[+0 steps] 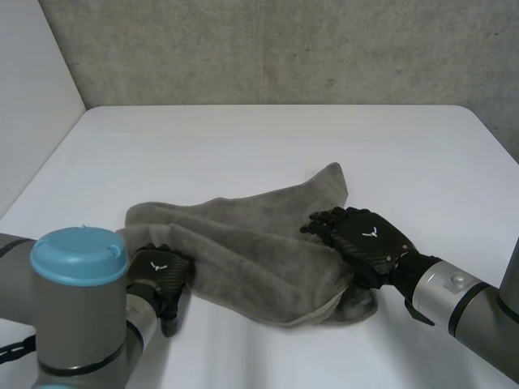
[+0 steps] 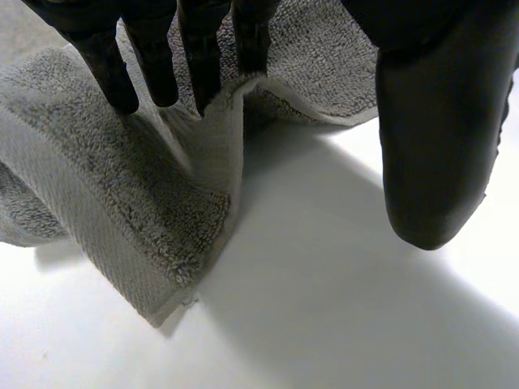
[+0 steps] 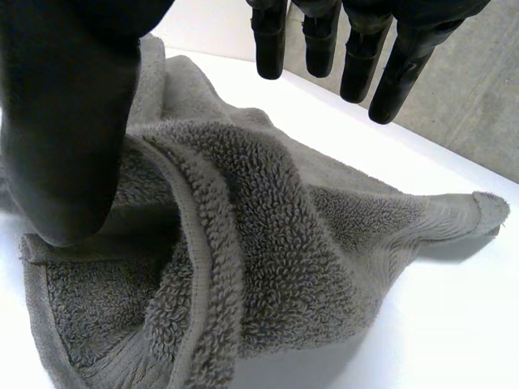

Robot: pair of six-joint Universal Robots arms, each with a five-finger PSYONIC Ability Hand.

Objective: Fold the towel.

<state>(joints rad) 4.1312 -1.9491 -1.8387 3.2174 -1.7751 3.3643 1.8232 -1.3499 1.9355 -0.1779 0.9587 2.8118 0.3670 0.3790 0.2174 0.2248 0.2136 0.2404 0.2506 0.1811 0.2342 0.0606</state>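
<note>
Left hand is at the left edge of the towel, open, its straight fingers touching a raised fold while the thumb hangs apart over the bare table. The grey towel lies crumpled on the near middle of the table, between the two hands. At its right end the right hand is open too, fingers straight above the cloth, thumb beside a rolled hem.

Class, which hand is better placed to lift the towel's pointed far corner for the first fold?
Right, probably: the right hand is open over the towel beside that corner; the left hand presses the opposite end.
</note>
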